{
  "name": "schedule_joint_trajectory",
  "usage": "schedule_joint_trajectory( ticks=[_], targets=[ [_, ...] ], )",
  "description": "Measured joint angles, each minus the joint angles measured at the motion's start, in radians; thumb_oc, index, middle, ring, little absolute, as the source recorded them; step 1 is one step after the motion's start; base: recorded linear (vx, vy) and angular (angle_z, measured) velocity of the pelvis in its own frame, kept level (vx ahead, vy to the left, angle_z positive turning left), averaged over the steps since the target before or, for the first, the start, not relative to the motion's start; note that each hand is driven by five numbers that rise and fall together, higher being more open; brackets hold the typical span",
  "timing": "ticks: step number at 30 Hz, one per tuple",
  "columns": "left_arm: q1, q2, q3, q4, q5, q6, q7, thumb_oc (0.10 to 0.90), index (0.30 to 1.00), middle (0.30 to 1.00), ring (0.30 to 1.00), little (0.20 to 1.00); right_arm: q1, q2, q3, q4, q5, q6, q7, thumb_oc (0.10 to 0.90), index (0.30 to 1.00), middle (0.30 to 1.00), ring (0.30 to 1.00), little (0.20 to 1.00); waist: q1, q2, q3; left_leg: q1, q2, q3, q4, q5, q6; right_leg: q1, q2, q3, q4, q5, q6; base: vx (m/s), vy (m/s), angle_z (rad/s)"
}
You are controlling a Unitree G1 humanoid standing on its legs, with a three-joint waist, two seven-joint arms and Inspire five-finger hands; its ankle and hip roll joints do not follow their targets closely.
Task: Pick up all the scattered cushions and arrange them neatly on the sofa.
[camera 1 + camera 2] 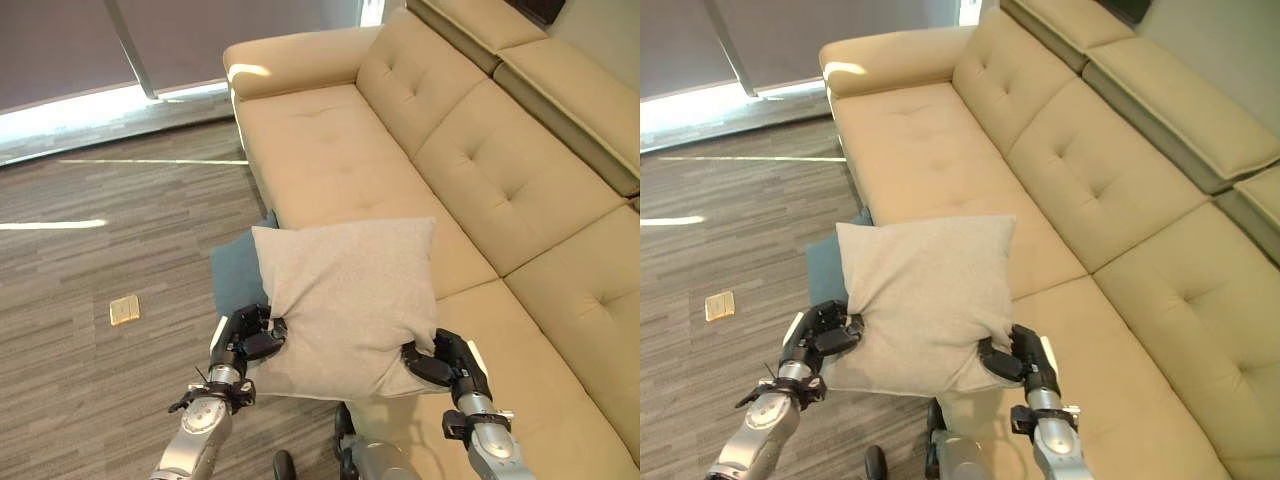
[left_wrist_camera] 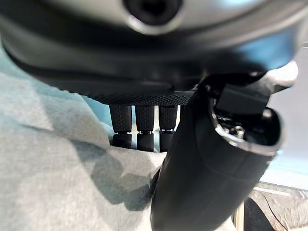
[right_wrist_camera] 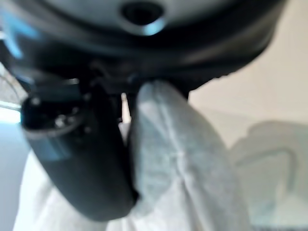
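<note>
Gripping pale grey cushion (image 1: 345,300) — square, creased | left hand (image 1: 250,338) | right hand (image 1: 445,360)

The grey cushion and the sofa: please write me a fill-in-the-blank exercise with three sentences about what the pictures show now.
1. The grey cushion is gripped at its lower corners by ____ hands, the left hand and the right hand.
2. The sofa behind it is ____ in colour.
3. The dark teal cushion lies on the ____, partly hidden behind the grey one.

Missing words: both; beige; floor
</note>
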Motion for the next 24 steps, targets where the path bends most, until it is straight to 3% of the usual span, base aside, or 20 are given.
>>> schedule_joint_trajectory(
  ticks=[1,3,5,6,7,9,10,12,13,14,15,16,19,21,23,24],
  targets=[
    [0.008,-0.01,-0.003,0.0,0.0,0.001,0.0,0.4,0.3,0.3,0.3,0.3,-0.004,-0.021,0.001,-0.003,0.003,0.0,0.001,0.4,0.3,0.3,0.3,0.3,0.017,0.004,-0.002,-0.035,0.016,0.005,0.132,-0.027,-0.024,0.034,0.002,0.015,-0.013,0.005,-0.017,0.07,0.013,-0.56],
    [0.001,-0.029,-0.01,-0.004,-0.001,0.0,-0.001,0.4,0.3,0.3,0.3,0.3,-0.007,-0.05,-0.004,-0.01,0.011,-0.001,0.001,0.4,0.3,0.3,0.3,0.3,0.004,0.021,-0.013,-0.074,0.041,-0.004,0.161,-0.044,-0.045,0.064,0.014,0.032,-0.035,-0.014,-0.024,0.17,0.07,-0.42],
    [-0.016,-0.031,-0.013,-0.015,-0.001,0.0,-0.001,0.4,0.3,0.3,0.3,0.3,-0.016,-0.053,-0.012,-0.01,0.015,0.0,-0.001,0.4,0.3,0.3,0.3,0.3,0.005,0.022,-0.016,-0.083,0.05,0.0,0.092,-0.051,-0.028,0.072,0.022,0.057,-0.044,-0.016,-0.026,0.21,0.106,-0.34],
    [-0.024,-0.028,-0.014,-0.013,-0.001,0.001,-0.001,0.4,0.3,0.3,0.3,0.3,-0.019,-0.051,-0.016,-0.008,0.017,0.0,-0.002,0.4,0.3,0.3,0.3,0.3,-0.002,0.009,-0.01,-0.097,0.058,-0.018,0.061,-0.055,-0.025,0.086,0.026,0.093,-0.055,-0.024,-0.015,0.13,0.074,-0.54],
    [-0.025,-0.025,-0.012,-0.013,-0.001,0.0,-0.001,0.4,0.3,0.3,0.3,0.3,-0.025,-0.048,-0.014,-0.004,0.017,0.001,-0.003,0.4,0.3,0.3,0.3,0.3,0.019,-0.002,-0.012,-0.083,0.054,-0.041,-0.008,-0.05,-0.021,0.088,0.027,0.119,-0.055,-0.022,-0.018,0.18,0.106,-0.78],
    [-0.028,-0.015,-0.013,-0.011,-0.001,0.002,-0.001,0.4,0.3,0.3,0.3,0.3,-0.027,-0.043,-0.004,0.0,0.017,0.001,-0.005,0.4,0.3,0.3,0.3,0.3,0.019,-0.024,-0.007,-0.099,0.068,-0.123,-0.133,0.0,-0.031,0.101,0.033,0.163,-0.056,-0.031,-0.006,0.22,0.144,-0.95],
    [-0.029,-0.015,-0.013,-0.011,-0.001,0.002,-0.001,0.4,0.3,0.3,0.3,0.3,-0.032,-0.044,0.002,0.002,0.017,0.002,-0.011,0.4,0.3,0.3,0.3,0.3,0.045,-0.031,-0.005,-0.103,0.059,-0.252,-0.204,0.039,-0.04,0.096,0.042,0.216,-0.055,-0.033,-0.008,0.09,0.079,-0.97],
    [-0.028,-0.015,-0.015,-0.004,-0.002,0.004,0.001,0.4,0.3,0.3,0.3,0.3,-0.03,-0.049,0.003,0.003,0.017,0.002,-0.013,0.4,0.3,0.3,0.3,0.3,0.046,-0.027,-0.005,-0.125,0.061,-0.309,-0.217,0.069,-0.028,0.101,0.047,0.243,-0.055,-0.035,0.007,0.15,0.171,-0.83],
    [-0.026,-0.017,-0.017,-0.003,-0.003,0.005,0.001,0.4,0.3,0.3,0.3,0.3,-0.022,-0.058,0.002,0.005,0.017,0.003,-0.019,0.4,0.3,0.3,0.3,0.3,0.039,-0.006,-0.008,-0.129,0.064,-0.313,-0.217,0.096,-0.013,0.115,0.058,0.261,-0.056,-0.044,0.024,0.2,0.236,-0.48],
    [-0.025,-0.013,-0.019,-0.001,-0.003,0.007,0.001,0.4,0.3,0.3,0.3,0.3,-0.021,-0.053,0.003,0.012,0.016,0.004,-0.019,0.4,0.3,0.3,0.3,0.3,0.039,-0.005,-0.007,-0.115,0.063,-0.309,-0.219,0.138,0.015,0.124,0.054,0.274,-0.056,-0.05,0.034,0.24,0.328,-0.69],
    [-0.02,-0.001,-0.022,-0.002,-0.003,0.013,0.001,0.4,0.3,0.3,0.3,0.3,-0.008,-0.034,0.009,0.014,0.016,0.003,-0.018,0.4,0.3,0.3,0.3,0.3,0.037,-0.014,-0.016,-0.086,0.041,-0.271,-0.237,0.165,0.032,0.133,0.024,0.289,-0.049,-0.069,0.066,0.1,0.16,-0.64],
    [-0.019,0.014,-0.024,-0.003,-0.003,0.013,0.001,0.4,0.3,0.3,0.3,0.3,-0.003,-0.028,0.018,0.012,0.016,0.003,-0.016,0.4,0.3,0.3,0.3,0.3,0.024,-0.024,-0.022,-0.07,0.018,-0.249,-0.248,0.166,0.039,0.126,-0.006,0.294,-0.036,-0.077,0.077,0.14,0.244,-0.6],
    [-0.021,0.035,-0.015,-0.005,-0.002,0.013,0.001,0.4,0.3,0.3,0.3,0.3,0.004,-0.016,0.032,0.009,0.016,0.004,-0.001,0.4,0.3,0.3,0.3,0.3,0.017,-0.016,-0.026,-0.027,-0.032,-0.192,-0.299,0.182,0.069,0.107,-0.065,0.324,0.004,-0.088,0.122,0.07,0.209,-0.45],
    [-0.017,0.059,-0.003,-0.004,-0.003,0.013,0.003,0.4,0.3,0.3,0.3,0.3,-0.003,0.022,0.044,0.009,0.015,0.006,0.003,0.4,0.3,0.3,0.3,0.3,0.034,0.002,-0.026,0.002,-0.05,-0.103,-0.33,0.182,0.107,0.041,-0.08,0.38,0.079,-0.096,0.15,0.01,0.191,-0.93],
    [-0.021,0.075,0.006,-0.003,-0.002,0.014,0.004,0.4,0.3,0.3,0.3,0.3,-0.003,0.028,0.06,0.008,0.013,0.007,0.004,0.4,0.3,0.3,0.3,0.3,0.026,0.006,-0.025,0.007,-0.057,-0.07,-0.328,0.178,0.112,0.009,-0.085,0.387,0.115,-0.096,0.181,-0.03,0.129,-0.85],
    [-0.021,0.085,0.017,-0.003,-0.002,0.013,0.004,0.4,0.3,0.3,0.3,0.3,-0.013,0.04,0.067,0.012,0.012,0.01,0.004,0.4,0.3,0.3,0.3,0.3,0.038,0.006,-0.021,0.009,-0.052,-0.02,-0.329,0.173,0.116,-0.038,-0.085,0.376,0.163,-0.098,0.19,0.04,0.093,-0.88]
  ],
)
